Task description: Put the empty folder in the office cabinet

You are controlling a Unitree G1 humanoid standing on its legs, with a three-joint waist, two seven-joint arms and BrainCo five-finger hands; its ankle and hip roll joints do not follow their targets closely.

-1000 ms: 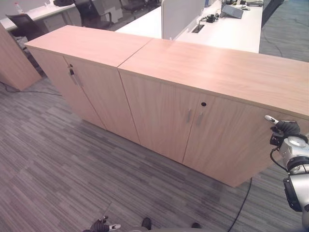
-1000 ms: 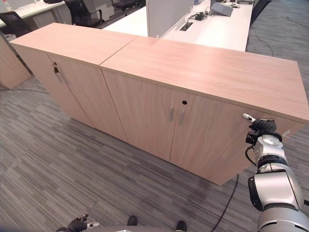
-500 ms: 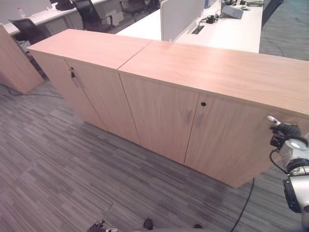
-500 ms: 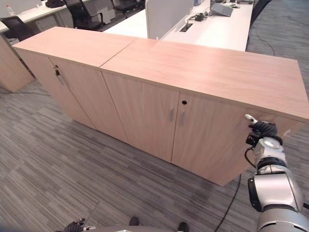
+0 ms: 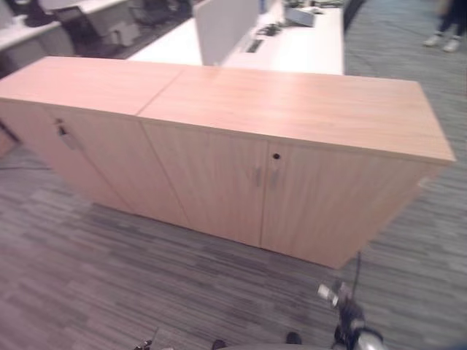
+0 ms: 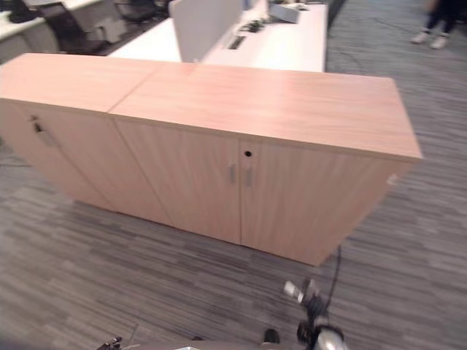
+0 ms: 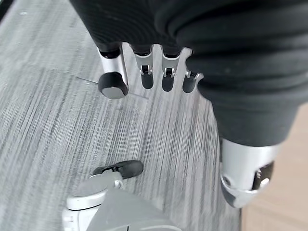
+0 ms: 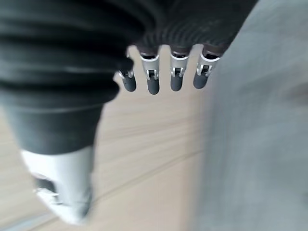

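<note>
The office cabinet (image 5: 219, 138) is a long, low, light-wood unit, and all its doors are closed. Two slim handles (image 5: 265, 176) meet at the middle of its right pair of doors, under a keyhole (image 5: 276, 156). My right hand (image 5: 341, 306) hangs low in front of the cabinet's right end, above the carpet. In the right wrist view its fingers (image 8: 163, 77) are relaxed and straight and hold nothing, with the wood behind them. My left hand (image 7: 153, 67) hangs over the carpet, fingers loose and empty.
Grey striped carpet (image 5: 109, 277) lies in front of the cabinet. Behind it stand white desks (image 5: 306, 47) with a partition (image 5: 219, 25) and office chairs at the far left. A person's shoes (image 5: 444, 41) show at the top right.
The camera has swung right, so the cabinet's right end is now in full view. My right hand has dropped from door height to low near the floor.
</note>
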